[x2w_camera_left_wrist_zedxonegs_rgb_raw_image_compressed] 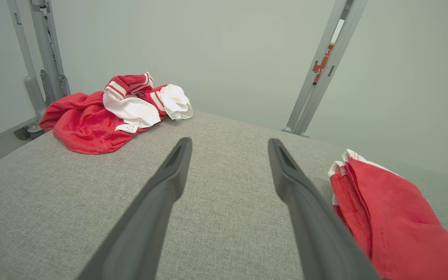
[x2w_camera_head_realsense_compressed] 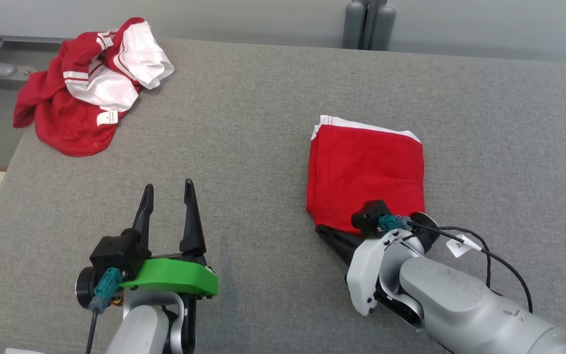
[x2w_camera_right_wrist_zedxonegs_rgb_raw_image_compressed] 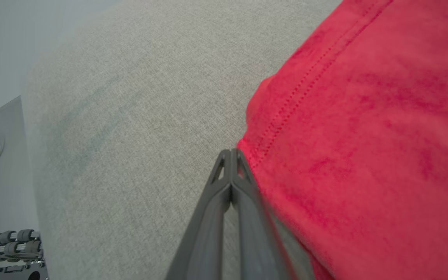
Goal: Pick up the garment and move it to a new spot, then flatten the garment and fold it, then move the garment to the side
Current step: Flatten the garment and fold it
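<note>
The folded red garment [x2w_camera_head_realsense_compressed: 366, 169] lies flat on the grey fabric table [x2w_camera_head_realsense_compressed: 263, 123], at about 3 o'clock from the table's middle in the head view, with a white edge along its far side. The right gripper [x2w_camera_head_realsense_compressed: 323, 231] sits low at the garment's 7 o'clock corner. In the right wrist view its fingers [x2w_camera_right_wrist_zedxonegs_rgb_raw_image_compressed: 243, 202] are pressed together, their tips touching the stitched hem. No cloth seems to be caught between them, though the angle makes that hard to confirm. The left gripper [x2w_camera_head_realsense_compressed: 169, 185] hovers over bare table at 7 o'clock with its fingers spread apart, well apart from the folded garment. A crumpled red-and-white garment [x2w_camera_head_realsense_compressed: 86, 88] rests at the table's 10 o'clock corner.
</note>
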